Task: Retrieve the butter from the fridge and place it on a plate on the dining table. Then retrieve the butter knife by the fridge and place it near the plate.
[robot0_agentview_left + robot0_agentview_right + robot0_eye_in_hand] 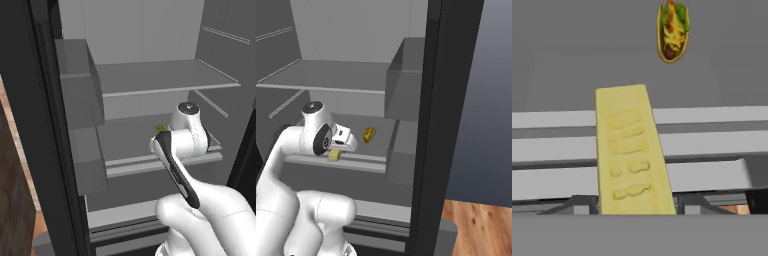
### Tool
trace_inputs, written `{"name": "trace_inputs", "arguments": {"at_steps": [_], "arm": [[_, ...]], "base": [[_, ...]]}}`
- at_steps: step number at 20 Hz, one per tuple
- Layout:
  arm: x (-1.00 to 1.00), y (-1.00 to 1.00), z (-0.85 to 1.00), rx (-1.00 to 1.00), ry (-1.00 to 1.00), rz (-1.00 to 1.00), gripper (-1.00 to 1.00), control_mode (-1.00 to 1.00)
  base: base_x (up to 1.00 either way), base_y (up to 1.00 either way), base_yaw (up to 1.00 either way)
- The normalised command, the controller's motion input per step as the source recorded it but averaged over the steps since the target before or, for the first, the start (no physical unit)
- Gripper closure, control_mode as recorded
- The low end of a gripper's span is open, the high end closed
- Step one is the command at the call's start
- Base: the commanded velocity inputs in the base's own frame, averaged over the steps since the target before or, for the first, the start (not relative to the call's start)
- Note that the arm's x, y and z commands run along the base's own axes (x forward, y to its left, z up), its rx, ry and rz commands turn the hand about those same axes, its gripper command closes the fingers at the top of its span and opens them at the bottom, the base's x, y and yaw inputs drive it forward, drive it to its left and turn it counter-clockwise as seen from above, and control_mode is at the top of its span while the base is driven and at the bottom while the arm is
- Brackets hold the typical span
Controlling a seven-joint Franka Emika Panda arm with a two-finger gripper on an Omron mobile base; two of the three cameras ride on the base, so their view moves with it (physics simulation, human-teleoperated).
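the gripper (336,152) hangs low over the front edge of the middle shelf (130,145) inside the fridge (356,45), and its jaws stand part way apart with the butter (632,150) between them; in the hand view the pale-yellow stick runs up from the bottom straight between the two finger tips (579,204), so it looks gripped, though the contact itself is hidden under the stick. in the right base view the butter (334,156) shows as a small yellow block just under the hand, at the lip of that shelf. further back on the same shelf lies a taco (672,31) with a yellow shell and green and red filling, well apart from the butter; it shows too in the right base view (369,134) as a small yellow shape and as a sliver beside the wrist in the left base view (161,129). the shelf front is a set of pale grey bands crossing the hand view. above it a second grey shelf (165,77) spans the fridge, with ribbed grey side walls (220,60) and a flat grey back. grey door bins (80,85) hang on the open black door (30,125) on the left, and more bins (403,85) on the black door (448,100) on the right. past the right door stands a dull blue-grey wall (491,100) above a warm wooden floor (476,230).
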Motion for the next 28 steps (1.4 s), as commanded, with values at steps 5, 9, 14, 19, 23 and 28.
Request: {"name": "trace_inputs", "arguments": {"at_steps": [5, 9, 14, 19, 23, 28], "arm": [[-0.74, 0.00, 0.86, 0.01, -0.01, -0.02, 1.00, -1.00], [-0.45, 0.00, 0.97, 0.04, 0.05, -0.14, 1.00, -1.00], [-0.61, 0.00, 0.82, 0.03, 0.02, -0.13, 1.00, -1.00], [-0.50, 0.00, 0.17, 0.06, 0.01, -0.02, 1.00, -1.00], [-0.56, 0.00, 0.00, 0.01, 0.00, 0.02, 1.00, -1.00], [-0.51, -0.05, 0.00, 0.03, 0.00, 0.20, 1.00, -1.00]], "base": [[0.00, 0.00, 0.00], [0.00, 0.00, 0.00], [0.00, 0.00, 0.00], [0.00, 0.00, 0.00], [0.00, 0.00, 0.00], [0.00, 0.00, 0.00]]}}
